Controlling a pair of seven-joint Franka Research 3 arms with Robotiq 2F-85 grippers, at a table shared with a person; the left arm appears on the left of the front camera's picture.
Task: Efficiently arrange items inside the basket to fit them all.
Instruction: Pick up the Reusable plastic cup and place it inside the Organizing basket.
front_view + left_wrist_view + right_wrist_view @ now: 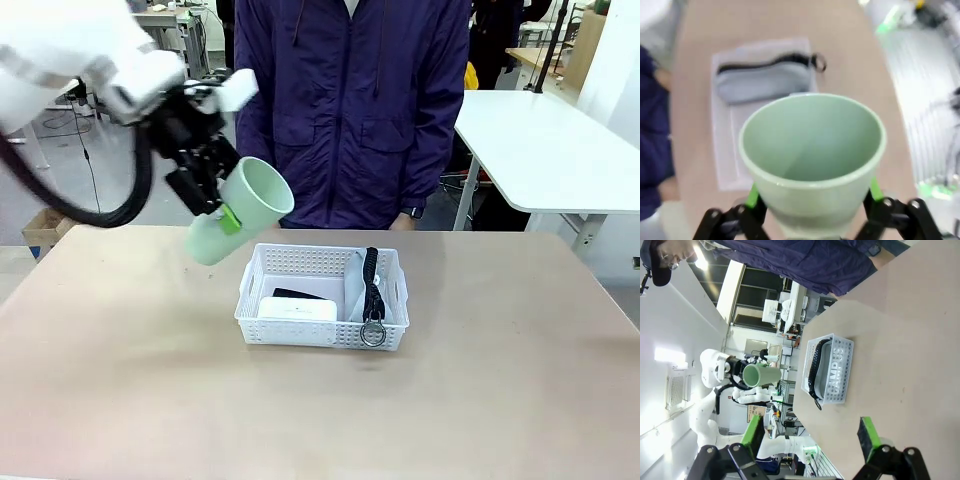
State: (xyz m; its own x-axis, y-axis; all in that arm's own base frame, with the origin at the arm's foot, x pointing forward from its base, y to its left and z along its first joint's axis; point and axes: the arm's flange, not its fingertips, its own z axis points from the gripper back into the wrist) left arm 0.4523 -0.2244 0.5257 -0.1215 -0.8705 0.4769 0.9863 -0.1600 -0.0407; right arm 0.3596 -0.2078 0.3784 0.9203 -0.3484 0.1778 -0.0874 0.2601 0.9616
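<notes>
My left gripper [218, 205] is shut on the pale green cup [245, 208], held tilted in the air above the table just left of the basket [300, 333]. In the left wrist view the cup [812, 145] sits between the green pads [752, 196], mouth facing the camera. The white basket holds a white rounded box [297, 309] at the front left, a black stapler [300, 294] behind it, and the grey pouch [356, 285] on the right, its black strap and ring [373, 335] hanging over the front rim. My right gripper [810, 432] is open and holds nothing.
A person in a purple jacket [350, 100] stands at the far edge of the table, right behind the basket. A white table [545, 150] stands farther back on the right. Bare tabletop lies around the basket on all sides.
</notes>
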